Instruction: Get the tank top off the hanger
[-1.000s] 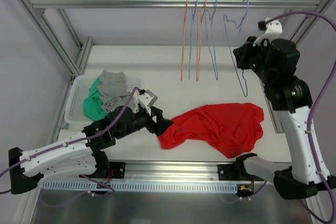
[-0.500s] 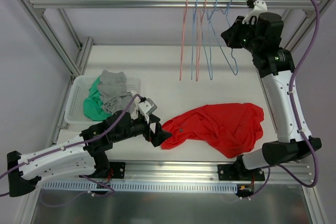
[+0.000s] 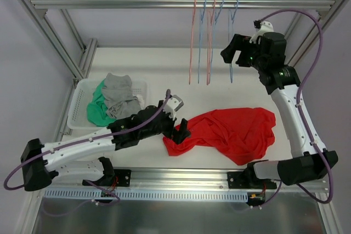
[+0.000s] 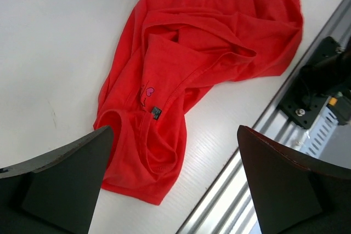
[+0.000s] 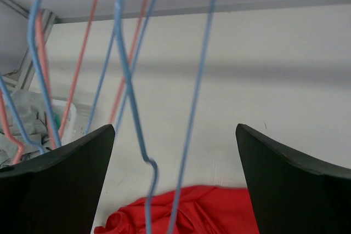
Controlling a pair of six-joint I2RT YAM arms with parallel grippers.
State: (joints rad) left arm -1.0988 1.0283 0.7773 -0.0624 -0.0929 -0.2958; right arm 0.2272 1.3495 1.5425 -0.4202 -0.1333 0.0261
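On the white table (image 3: 164, 75), the crumpled red tank top (image 3: 230, 132) lies flat in a loose heap, off any hanger, between the two arm bases and nearer the front aluminium rail (image 3: 181, 175) than the back of the table. The left wrist view shows the red tank top (image 4: 192, 64) with its neckline and a small dark label facing up, one lobe of fabric folded toward the camera. The left gripper (image 3: 181, 131) rests at the tank top's left edge; its black fingers (image 4: 66, 179) stand wide apart in the left wrist view with nothing between them, so the pincer is released. Left of the tank top, a white slotted plastic basket (image 3: 77, 110) holds a green garment (image 3: 96, 110) and a grey garment (image 3: 118, 89). Behind the tank top, thin wire hangers in blue and salmon pink (image 3: 211, 36) hang from the overhead aluminium bar (image 3: 137, 2). The right gripper (image 3: 233, 53) is raised beside these hangers, well apart from the tank top. In the right wrist view its black fingers (image 5: 55, 184) are spread, with blue wire hangers (image 5: 131, 102) running through the gap untouched by either finger; the pincer is released.
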